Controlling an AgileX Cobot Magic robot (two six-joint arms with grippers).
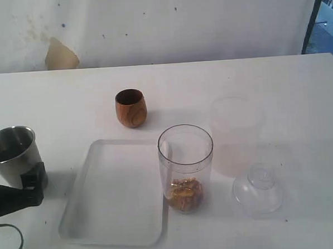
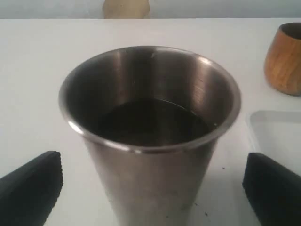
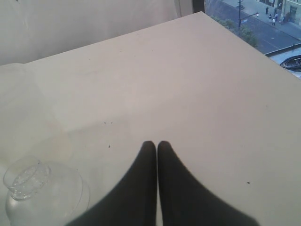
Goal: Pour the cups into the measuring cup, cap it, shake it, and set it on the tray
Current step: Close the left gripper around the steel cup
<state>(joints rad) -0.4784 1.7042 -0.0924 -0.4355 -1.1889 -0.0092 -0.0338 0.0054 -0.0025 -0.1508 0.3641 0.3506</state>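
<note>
Standing upright at the white surface's (image 1: pixel 236 76) eight o'clock, the tapered brushed-steel tumbler (image 2: pixel 150 132) sits between the left gripper's (image 2: pixel 150 197) wide-spread jaws, mouth up; right gripper (image 3: pixel 156 147) closed, empty.

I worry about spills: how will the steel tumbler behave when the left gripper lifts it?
The steel tumbler looks rigid, so squeezing should not deform it. Its smooth metal wall may be slippery, though it widens upward, which helps. Dark contents seem to sit inside, so tilting could spill.

Brushed-steel tumbler (image 2: pixel 150 136), wood-grain cup (image 1: pixel 131 108), clear plastic measuring cup (image 1: pixel 186 168)
</note>
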